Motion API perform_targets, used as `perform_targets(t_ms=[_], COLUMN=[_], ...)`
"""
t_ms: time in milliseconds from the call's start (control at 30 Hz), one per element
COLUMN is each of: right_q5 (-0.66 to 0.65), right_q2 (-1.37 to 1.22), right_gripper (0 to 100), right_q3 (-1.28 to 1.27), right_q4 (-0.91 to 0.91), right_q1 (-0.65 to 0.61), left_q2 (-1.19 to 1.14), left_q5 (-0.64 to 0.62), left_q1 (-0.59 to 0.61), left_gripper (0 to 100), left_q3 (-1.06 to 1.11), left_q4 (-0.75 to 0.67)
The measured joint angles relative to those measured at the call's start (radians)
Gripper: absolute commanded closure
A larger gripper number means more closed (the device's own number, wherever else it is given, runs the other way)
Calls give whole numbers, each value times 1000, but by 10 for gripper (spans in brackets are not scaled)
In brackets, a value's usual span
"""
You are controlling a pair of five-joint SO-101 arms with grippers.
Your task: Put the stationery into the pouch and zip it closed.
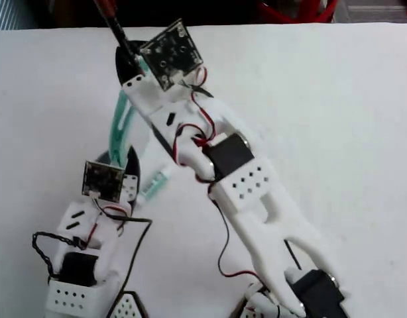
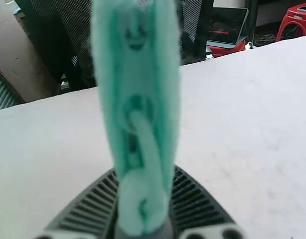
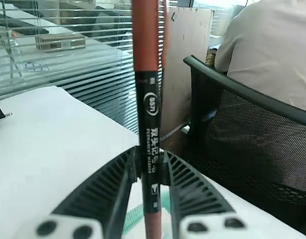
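A teal pouch (image 1: 121,126) stands on edge over the white table (image 1: 323,106), at the left. My left gripper (image 1: 118,161) is shut on its near end; in the left wrist view the pouch (image 2: 135,74) rises from between the jaws of the left gripper (image 2: 143,175), with its pale zipper pull hanging down the middle. My right gripper (image 1: 129,56) sits over the pouch's far end and is shut on a red and black marker (image 1: 111,16). In the right wrist view the marker (image 3: 145,74) stands upright in the right gripper (image 3: 149,154).
A small white and green pen (image 1: 156,183) lies on the table between the two arms. The right arm's white body crosses the table's middle diagonally. The table's far edge (image 1: 290,24) is close behind the right gripper. Open table surface lies to the right.
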State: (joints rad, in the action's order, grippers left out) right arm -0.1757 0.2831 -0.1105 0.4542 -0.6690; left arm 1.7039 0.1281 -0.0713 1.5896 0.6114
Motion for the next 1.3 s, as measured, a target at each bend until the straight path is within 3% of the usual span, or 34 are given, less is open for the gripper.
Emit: perform_targets(t_ms=[433, 700, 967, 1300], right_q5=[2, 2, 2, 2], right_q2=[-68, -51, -8, 147], right_gripper=[980, 975, 786, 783], right_q3=[-2, -2, -2, -2], right_q4=[-60, 14, 203, 313], right_q1=[-2, -3, -3, -2], left_q2=[0, 0, 0, 0], left_q5=[0, 0, 0, -44], left_q1=[5, 3, 8, 52], left_gripper=[973, 973, 973, 972], left_q3=[0, 0, 0, 0], left_q4=[0, 0, 0, 0])
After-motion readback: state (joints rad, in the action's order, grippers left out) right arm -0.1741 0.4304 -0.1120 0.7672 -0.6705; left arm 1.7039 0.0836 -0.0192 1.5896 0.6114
